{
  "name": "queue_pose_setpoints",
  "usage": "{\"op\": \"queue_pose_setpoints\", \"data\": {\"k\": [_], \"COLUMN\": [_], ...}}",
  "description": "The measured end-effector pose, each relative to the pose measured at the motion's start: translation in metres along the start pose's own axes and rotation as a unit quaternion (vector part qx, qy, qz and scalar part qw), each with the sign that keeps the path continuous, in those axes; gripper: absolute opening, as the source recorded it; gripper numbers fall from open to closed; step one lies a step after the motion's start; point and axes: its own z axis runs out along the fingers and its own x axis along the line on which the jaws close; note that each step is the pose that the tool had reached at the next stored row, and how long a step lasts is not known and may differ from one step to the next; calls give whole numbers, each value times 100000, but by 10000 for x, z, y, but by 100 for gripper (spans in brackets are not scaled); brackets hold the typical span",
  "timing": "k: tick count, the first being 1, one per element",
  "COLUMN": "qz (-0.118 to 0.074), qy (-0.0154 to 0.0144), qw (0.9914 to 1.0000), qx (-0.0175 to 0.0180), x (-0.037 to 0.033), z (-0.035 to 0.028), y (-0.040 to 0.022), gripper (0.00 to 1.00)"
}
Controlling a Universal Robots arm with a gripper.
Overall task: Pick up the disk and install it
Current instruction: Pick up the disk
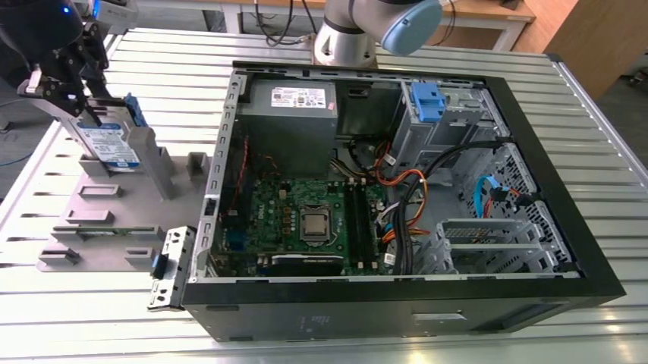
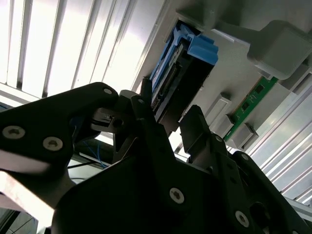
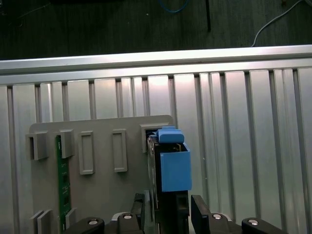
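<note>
The disk (image 1: 109, 148) stands on edge in a slot of the grey holder (image 1: 111, 201) at the exterior view's left, its white-and-blue label facing outward and blue rails along its sides. My gripper (image 1: 85, 114) is over its upper end. In both wrist views the black fingers (image 3: 200, 209) sit on either side of the disk (image 3: 174, 170), open, with a thin gap on one side. The second wrist view has the disk (image 2: 183, 73) running away from the gripper (image 2: 168, 114) into the holder (image 2: 229, 73).
The open computer case (image 1: 567, 189) lies on the slatted metal table (image 1: 608, 106), with a drive bay and blue latch (image 1: 427, 102) at its far corner, a grey power supply (image 1: 291, 106), motherboard and cables. A green board (image 3: 61, 180) sits in another holder slot. The arm's base (image 1: 354, 30) stands behind the case.
</note>
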Motion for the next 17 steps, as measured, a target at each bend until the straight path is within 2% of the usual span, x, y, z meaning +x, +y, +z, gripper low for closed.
{"op": "queue_pose_setpoints", "data": {"k": [1,2,3,4,17], "qz": [-1,0,-2,-1,0], "qy": [1,-1,1,2,0], "qw": [100000,100000,100000,100000,100000], "qx": [1,1,-1,0,0], "x": [0,0,1,1,6], "z": [0,0,0,0,0], "y": [0,0,0,0,-1], "gripper": [49,43,43,36,35]}}
